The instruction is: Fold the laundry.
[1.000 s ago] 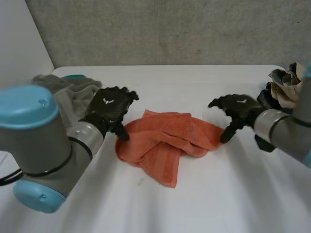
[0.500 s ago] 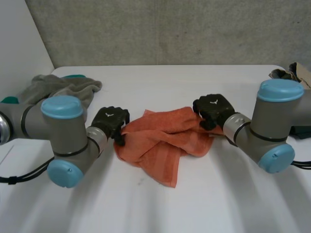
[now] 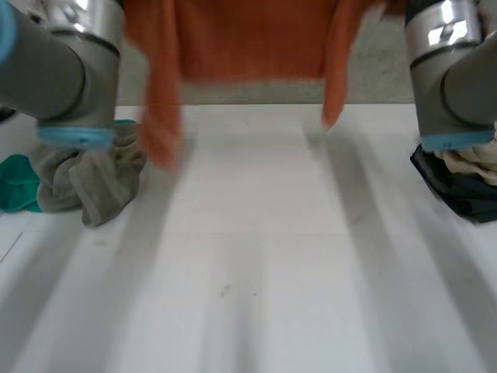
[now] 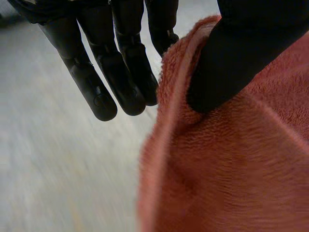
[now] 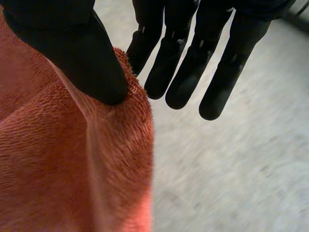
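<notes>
An orange towel (image 3: 248, 39) hangs spread in the air above the white table (image 3: 256, 256), stretched between my two raised arms. One side of it droops lower beside my left arm (image 3: 70, 70). In the left wrist view my left hand (image 4: 231, 53) pinches the towel's (image 4: 231, 169) edge under its thumb, while the other fingers (image 4: 96, 72) stay straight beside the cloth. My right hand (image 5: 72, 53) holds the towel's (image 5: 63, 169) opposite edge the same way, thumb pressed onto the cloth and the remaining fingers (image 5: 188, 63) straight next to it.
A crumpled grey cloth (image 3: 89, 175) and a teal cloth (image 3: 15, 183) lie on the table under my left arm. A pile of dark and beige clothes (image 3: 458, 183) sits by my right arm (image 3: 454, 78).
Both hands closed on the orange towel's two ends and lifted it off the table. It now hangs stretched between them, high above the spot where it lay crumpled.
</notes>
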